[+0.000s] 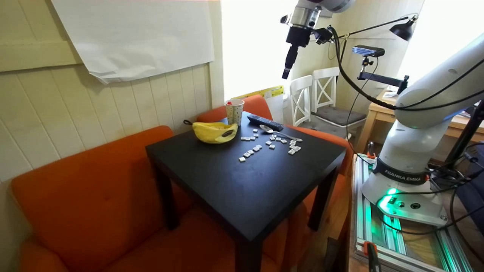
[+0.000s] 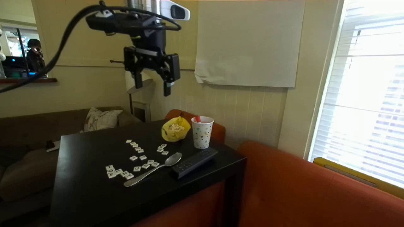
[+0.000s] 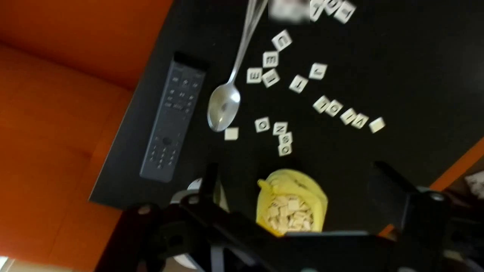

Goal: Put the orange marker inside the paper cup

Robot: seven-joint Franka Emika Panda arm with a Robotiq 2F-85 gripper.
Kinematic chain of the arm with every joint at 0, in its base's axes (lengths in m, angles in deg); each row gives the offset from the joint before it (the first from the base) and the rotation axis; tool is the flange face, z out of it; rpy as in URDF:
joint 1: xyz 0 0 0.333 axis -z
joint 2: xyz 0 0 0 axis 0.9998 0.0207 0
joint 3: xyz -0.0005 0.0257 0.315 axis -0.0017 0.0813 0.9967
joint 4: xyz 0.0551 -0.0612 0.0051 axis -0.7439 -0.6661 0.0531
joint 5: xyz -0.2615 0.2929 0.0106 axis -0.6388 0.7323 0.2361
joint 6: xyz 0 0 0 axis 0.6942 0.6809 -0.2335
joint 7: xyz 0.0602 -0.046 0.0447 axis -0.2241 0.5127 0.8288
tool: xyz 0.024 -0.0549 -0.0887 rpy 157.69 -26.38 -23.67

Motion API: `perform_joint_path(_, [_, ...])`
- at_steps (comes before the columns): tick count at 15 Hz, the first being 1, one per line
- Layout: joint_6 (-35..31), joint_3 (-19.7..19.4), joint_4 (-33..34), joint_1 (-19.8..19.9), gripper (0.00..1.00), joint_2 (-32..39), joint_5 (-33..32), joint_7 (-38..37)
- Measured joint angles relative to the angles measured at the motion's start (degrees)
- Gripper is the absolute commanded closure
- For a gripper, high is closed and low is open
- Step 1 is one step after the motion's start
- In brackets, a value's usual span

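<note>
In an exterior view, read the clock round the paper cup. Nearest, the spoon lies toward eight o'clock and the remote near six, on the black table. Your gripper hangs higher up, between ten and eleven, its jaws spread with nothing between them. The orange marker sits inside the cup, only its reddish end showing above the rim; the banana-shaped pouch is just beside, at nine. I judge the placing step complete, so your next move calls only for backing off high, without brushing the cup.
</note>
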Motion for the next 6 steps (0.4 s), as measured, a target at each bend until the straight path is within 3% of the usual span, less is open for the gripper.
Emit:
perform_joint_path(2, [7.29, -4.55, 0.65, -5.77, 0.0, -1.4, -1.5, -1.21])
perform_joint_path(6, [8.88, -6.26, 0.88, -7.42, 0.0, -1.6, -1.74, -1.31])
